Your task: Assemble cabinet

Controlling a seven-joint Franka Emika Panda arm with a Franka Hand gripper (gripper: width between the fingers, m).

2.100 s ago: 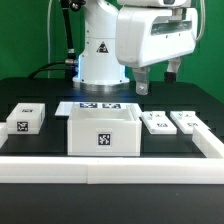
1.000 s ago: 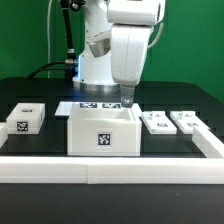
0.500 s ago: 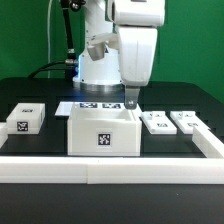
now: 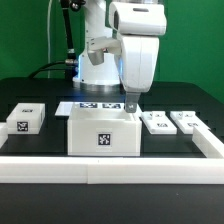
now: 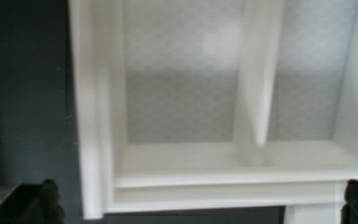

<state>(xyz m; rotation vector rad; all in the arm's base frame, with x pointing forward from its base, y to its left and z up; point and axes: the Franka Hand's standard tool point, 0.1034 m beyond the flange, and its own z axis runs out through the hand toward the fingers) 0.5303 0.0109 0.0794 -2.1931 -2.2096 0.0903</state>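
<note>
1. The arm (image 4: 137, 50) leans forward over the table (image 4: 190, 100), with its wrist turned straight down so that the gripper (image 4: 130, 105) points at the table top.
2. The jaws are spread wide and hold nothing. In the wrist view the two dark fingertips (image 5: 34, 203) sit at opposite sides of the picture.
3. The cabinet (image 4: 102, 138), an open white box with a tag on its near face, lies directly beneath the jaws. They hang over its far corner on the exterior view's right, close to the rim; contact cannot be told.
4. Seen from the wrist, a thick white cabinet wall runs across from one fingertip toward the other. Beyond it are the pale inner floor and an upright divider (image 5: 265, 90).
5. The marker board (image 4: 97, 104) lies flat just behind the jaws.
6. Two flat white pieces (image 4: 157, 122) lie near the jaws on the exterior view's right, with a dark strip of table between them and the cabinet.
7. A small white block (image 4: 25, 119) sits well apart, across the cabinet from the jaws.
8. A white rail (image 4: 110, 168) runs along the front, just beside the cabinet's near face.
</note>
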